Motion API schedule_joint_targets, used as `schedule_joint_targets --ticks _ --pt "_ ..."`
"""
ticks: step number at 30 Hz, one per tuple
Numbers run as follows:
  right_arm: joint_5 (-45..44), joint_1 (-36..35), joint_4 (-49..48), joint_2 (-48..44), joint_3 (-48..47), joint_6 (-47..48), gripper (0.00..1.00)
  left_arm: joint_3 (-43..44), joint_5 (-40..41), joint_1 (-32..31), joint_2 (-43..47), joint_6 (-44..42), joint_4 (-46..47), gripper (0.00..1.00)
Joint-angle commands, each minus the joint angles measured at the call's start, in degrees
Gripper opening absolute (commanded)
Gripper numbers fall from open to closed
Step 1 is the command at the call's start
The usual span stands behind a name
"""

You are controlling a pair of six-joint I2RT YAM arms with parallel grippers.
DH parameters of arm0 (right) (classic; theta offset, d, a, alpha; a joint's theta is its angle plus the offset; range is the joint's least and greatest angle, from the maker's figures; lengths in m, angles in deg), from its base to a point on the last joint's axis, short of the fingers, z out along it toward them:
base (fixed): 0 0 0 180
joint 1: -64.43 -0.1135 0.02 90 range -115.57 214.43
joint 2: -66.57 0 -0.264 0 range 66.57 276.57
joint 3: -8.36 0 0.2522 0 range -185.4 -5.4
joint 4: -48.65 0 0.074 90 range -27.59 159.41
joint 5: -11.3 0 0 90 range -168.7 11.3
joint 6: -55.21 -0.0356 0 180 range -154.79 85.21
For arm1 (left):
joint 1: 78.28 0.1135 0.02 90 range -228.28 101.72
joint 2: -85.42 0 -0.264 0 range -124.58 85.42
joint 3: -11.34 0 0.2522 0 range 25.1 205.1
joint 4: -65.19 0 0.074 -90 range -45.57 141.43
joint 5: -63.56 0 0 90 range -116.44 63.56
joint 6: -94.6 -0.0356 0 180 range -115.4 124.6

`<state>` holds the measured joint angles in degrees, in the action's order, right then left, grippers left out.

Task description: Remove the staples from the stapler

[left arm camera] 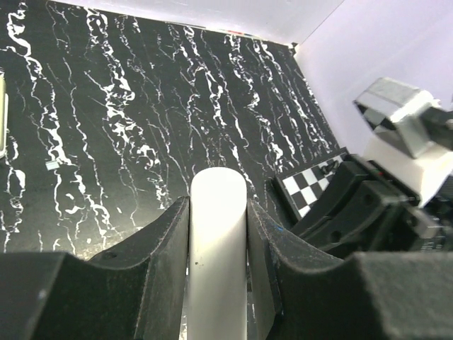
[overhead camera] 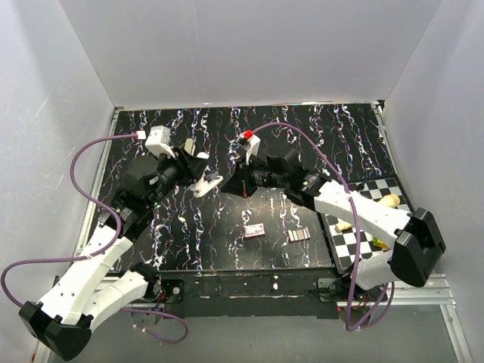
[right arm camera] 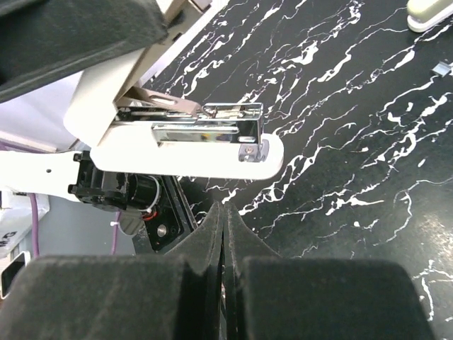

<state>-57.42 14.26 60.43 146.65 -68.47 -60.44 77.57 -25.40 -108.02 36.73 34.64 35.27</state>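
Stapler [left arm camera: 217, 234] cut off by bottom edge; staples inside indiscernible

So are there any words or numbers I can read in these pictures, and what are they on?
No text can be read in any view.
small pink box: whatever is printed on its top is too small to read.
stapler: no letters or brand show on the side in view.
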Motion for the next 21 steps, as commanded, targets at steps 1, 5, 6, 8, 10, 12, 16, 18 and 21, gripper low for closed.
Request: schedule_joint_targets --ticks 1,5,6,8,10,12,16,18,21 --pt "1.75 -0.63 -6.11 1.66 -1.18 -2.56 0.01 0.88 -0.95 0.12 1.75 4.41 2.89 0.0" --pt "0.61 -0.72 -8.39 1.49 -0.65 -2.83 0.01 0.27 -3.58 0.12 2.02 6.25 2.89 0.0" --pt "0.43 -0.72 -8.65 1.58 -0.65 -2.91 0.01 0.01 -4.02 0.12 2.1 6.78 2.89 0.0" --pt "-0.62 -0.72 -9.01 1.23 -0.65 -2.65 0.01 -1.05 -5.16 0.12 2.63 7.92 3.5 0.0" --pt "-2.2 -0.72 -9.97 0.44 -0.21 -2.04 0.01 -1.58 -6.22 0.12 3.16 8.72 3.42 0.0" --pt "-3.43 -0.72 -10.15 -0.35 -0.3 -0.9 0.01 -2.02 -7.45 0.12 3.6 8.98 2.9 0.0" --pt "-3.26 -0.72 -7.17 -0.71 -2.93 2.96 0.01 -2.11 -11.49 0.12 3.86 8.28 1.4 0.0" --pt "-2.91 -0.72 -6.2 -0.88 -3.81 4.72 0.01 -2.02 -13.42 0.12 3.95 8.01 0.7 0.0" --pt "-1.68 -0.72 -4.09 -1.23 -5.31 7.88 0.01 -2.02 -17.64 0.12 3.95 7.49 0.69 0.0"
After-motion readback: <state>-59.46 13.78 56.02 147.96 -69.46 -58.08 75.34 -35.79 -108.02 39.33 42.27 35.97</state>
